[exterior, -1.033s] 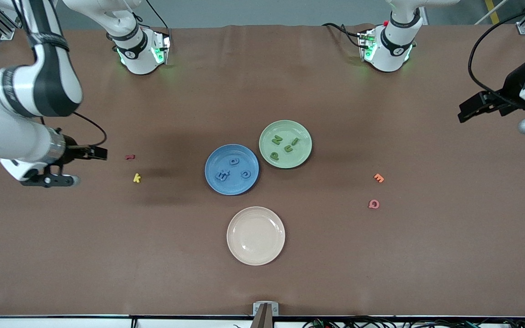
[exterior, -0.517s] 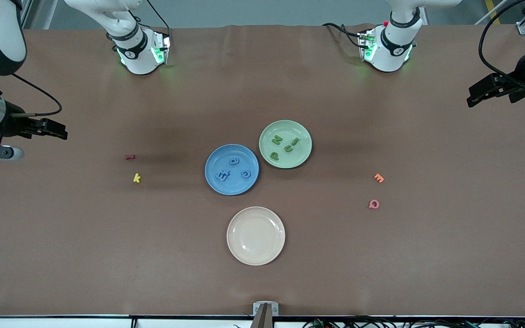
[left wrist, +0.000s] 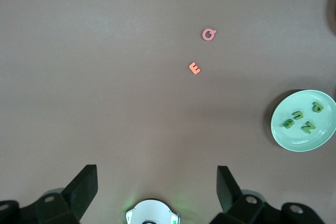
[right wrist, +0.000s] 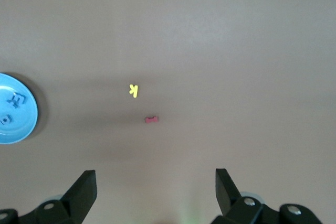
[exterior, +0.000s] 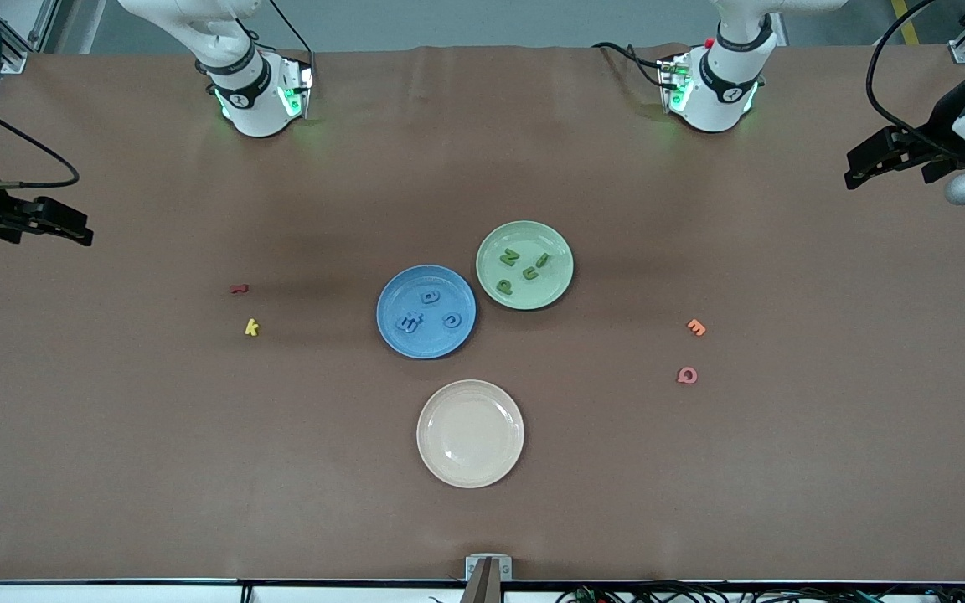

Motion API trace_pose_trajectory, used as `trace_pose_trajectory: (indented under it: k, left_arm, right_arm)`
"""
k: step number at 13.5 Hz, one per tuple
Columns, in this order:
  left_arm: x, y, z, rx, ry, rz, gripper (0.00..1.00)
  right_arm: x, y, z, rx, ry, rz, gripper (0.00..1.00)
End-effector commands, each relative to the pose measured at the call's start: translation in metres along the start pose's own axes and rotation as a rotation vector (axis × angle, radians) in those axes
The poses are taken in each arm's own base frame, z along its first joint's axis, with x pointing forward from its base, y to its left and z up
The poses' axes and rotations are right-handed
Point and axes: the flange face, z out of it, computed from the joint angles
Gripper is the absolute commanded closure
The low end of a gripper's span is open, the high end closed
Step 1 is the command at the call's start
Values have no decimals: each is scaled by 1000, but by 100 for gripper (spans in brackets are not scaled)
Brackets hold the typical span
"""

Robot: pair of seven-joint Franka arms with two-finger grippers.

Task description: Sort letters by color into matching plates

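**tinker_jo:** So where's the sorting at?

**armwatcher:** Looks pretty much done to me. Starting at the right arm's end of the table: the right gripper (exterior: 79,234) hangs up over the table edge there, jaws wide, nothing in them. The right wrist view shows the same thing, just bare table between the fingers (right wrist: 86,184). Under it lie a red letter (exterior: 238,289) and a yellow letter (exterior: 251,327), neither of which is part of the job.

**tinker_jo:** And the plates?

**armwatcher:** Mid-table. The blue plate (exterior: 428,345) has the blue letters (exterior: 430,296) in it. I count three clearly, and one spot looks like two lying close together, so probably four, but I can't swear to it. The green plate (exterior: 554,285) nearly touches it and sits a bit farther from the camera, with four green letters (exterior: 508,257) inside. The cream plate (exterior: 470,469) is nearer the camera, with no letters in it.

**tinker_jo:** Anything left over?

**armwatcher:** Only an orange letter (exterior: 696,327) and a pink letter (exterior: 687,375) toward the left arm's end, and they have no matching plate. The left gripper (exterior: 855,172) is parked up over that edge, also wide and empty. No blue or green strays on the table, so I'd call it finished.
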Motion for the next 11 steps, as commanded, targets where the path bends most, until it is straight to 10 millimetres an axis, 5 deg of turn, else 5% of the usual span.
trace_pose_trajectory:
  k: [1,4,8,11]
  left_arm:
    - [-10,17,-2,-3,17,15,0]
    - [-13,31,5,13,1,0,0]
    - [-11,24,5,53,22,4,0]
    - [-11,18,0,52,34,-7,0]
  right_arm:
    - [6,5,-19,-9,7,13,0]
    - [6,0,-23,-5,13,8,0]
    - [-6,-3,-10,8,-85,1,0]
    - [-22,-7,-23,8,-74,-1,0]
